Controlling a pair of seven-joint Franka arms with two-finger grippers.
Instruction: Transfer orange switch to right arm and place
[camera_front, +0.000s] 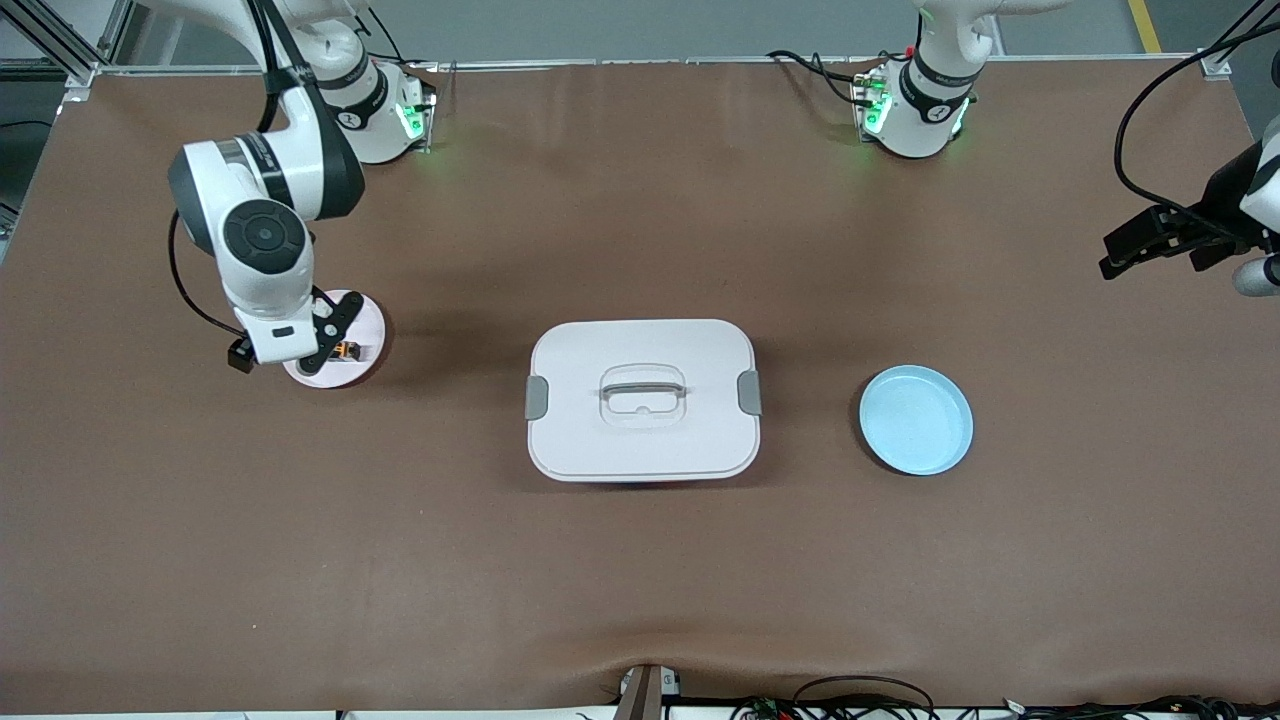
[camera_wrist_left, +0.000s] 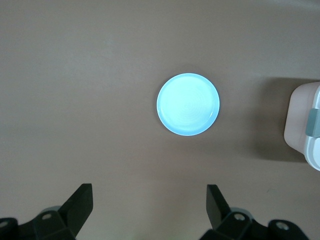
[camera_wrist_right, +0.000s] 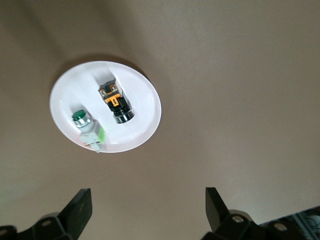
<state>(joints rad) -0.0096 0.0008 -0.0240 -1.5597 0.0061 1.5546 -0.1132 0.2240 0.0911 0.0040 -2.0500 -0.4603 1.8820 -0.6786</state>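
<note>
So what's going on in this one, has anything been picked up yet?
Nothing is held yet. The right claw hangs open over the pink plate at the right arm's end of the table, where the orange switch lies beside a green-tipped switch. The left claw waits open in the air at the left arm's end, looking down on the blue plate, which has nothing on it. A closed white box sits between the two plates.

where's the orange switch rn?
The orange switch lies on the pink plate at the right arm's end of the table, beside a green-capped switch. The open right pincer hangs over that plate.
</note>
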